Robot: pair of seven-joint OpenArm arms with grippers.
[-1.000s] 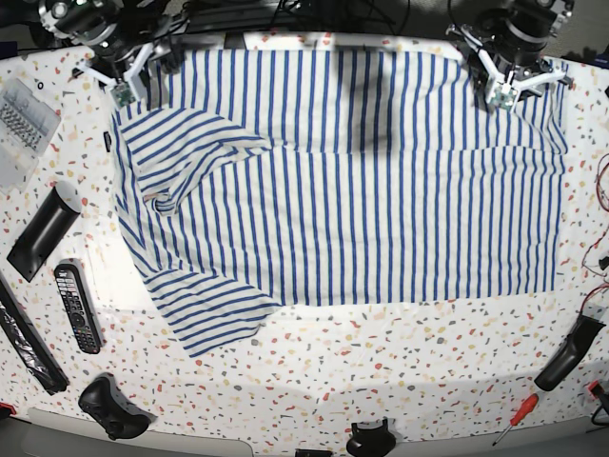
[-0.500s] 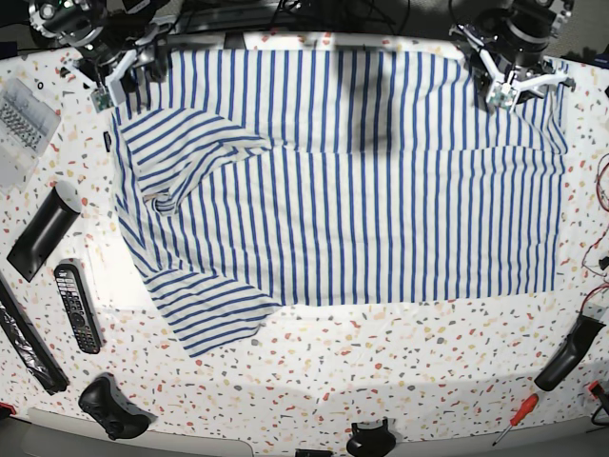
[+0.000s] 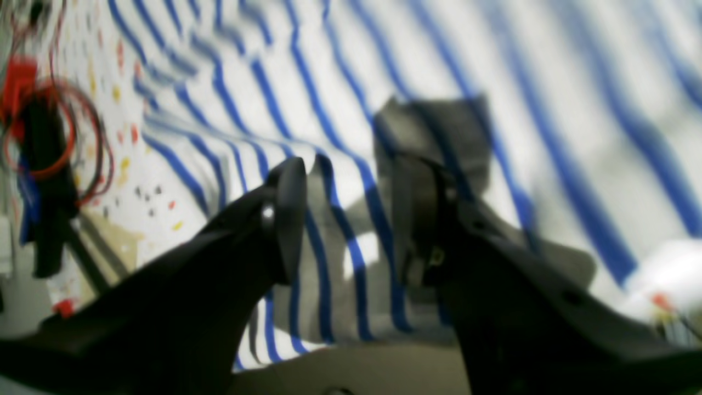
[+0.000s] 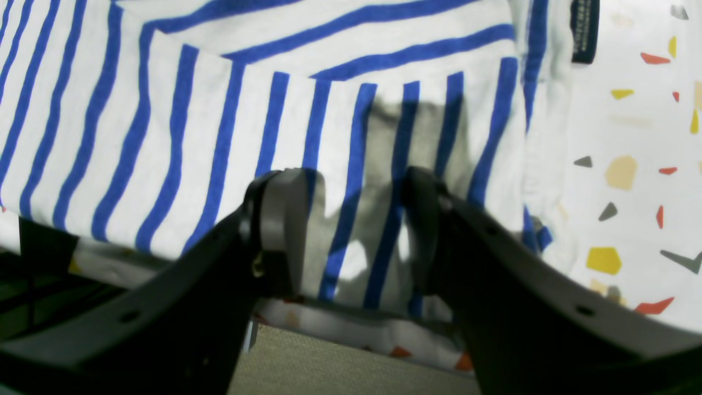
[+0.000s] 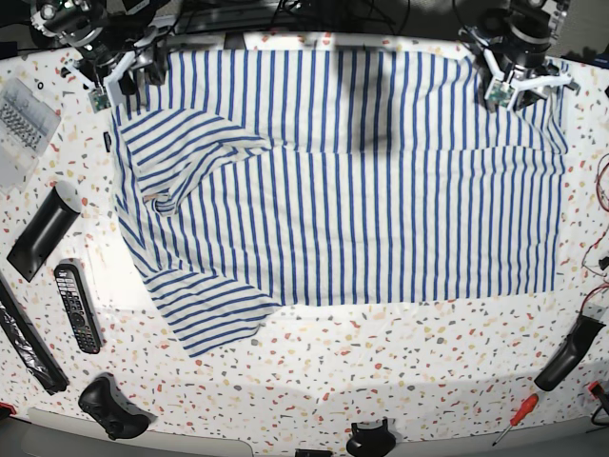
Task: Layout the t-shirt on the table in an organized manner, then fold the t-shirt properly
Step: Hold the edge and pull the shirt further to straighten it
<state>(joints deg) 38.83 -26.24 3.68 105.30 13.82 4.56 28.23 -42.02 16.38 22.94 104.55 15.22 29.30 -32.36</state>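
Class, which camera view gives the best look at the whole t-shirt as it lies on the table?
The base view: it shows the whole t-shirt spread on the table, with one sleeve folded over. Each wrist view shows mainly a striped patch of cloth behind open jaws; the left one is blurred.

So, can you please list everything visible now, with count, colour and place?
t-shirt: one, white with blue stripes, spread across the table's middle
table: one, white with coloured flecks
remote control: one, black, near left edge
game controller: one, black, front left
screwdriver: one, red handle, front right
left gripper: one, black, open above the shirt
right gripper: one, black, open above the shirt's edge
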